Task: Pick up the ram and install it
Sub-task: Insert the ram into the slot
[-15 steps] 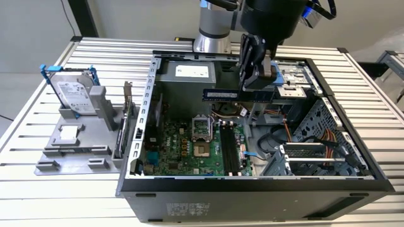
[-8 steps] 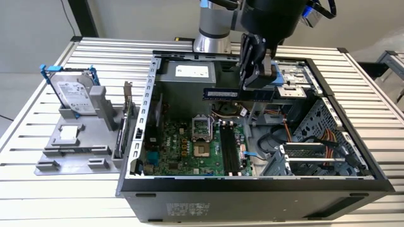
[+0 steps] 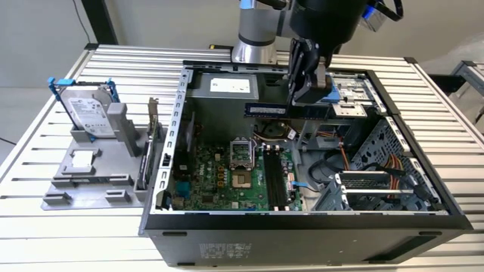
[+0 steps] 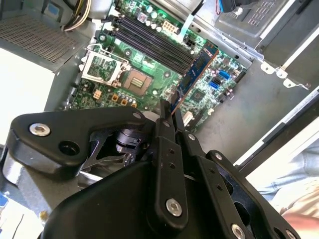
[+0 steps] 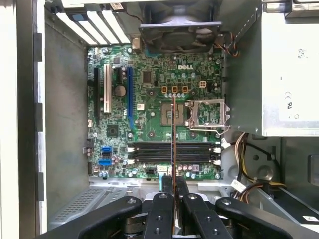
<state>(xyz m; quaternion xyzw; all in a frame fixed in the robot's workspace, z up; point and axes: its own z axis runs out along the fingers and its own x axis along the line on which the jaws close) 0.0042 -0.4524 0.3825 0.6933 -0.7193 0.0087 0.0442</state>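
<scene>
Gripper (image 5: pixel 173 188): fingers closed tight around the middle of the ram.
Ram (image 3: pixel 266 109): held in the air above the motherboard (image 5: pixel 149 99) — near the far edge of the open computer case (image 3: pixel 302 218).

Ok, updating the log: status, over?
Black gripper shut on long thin dark ram stick. Held above green motherboard, not seated. Nothing seen blocking black memory slots.
</scene>
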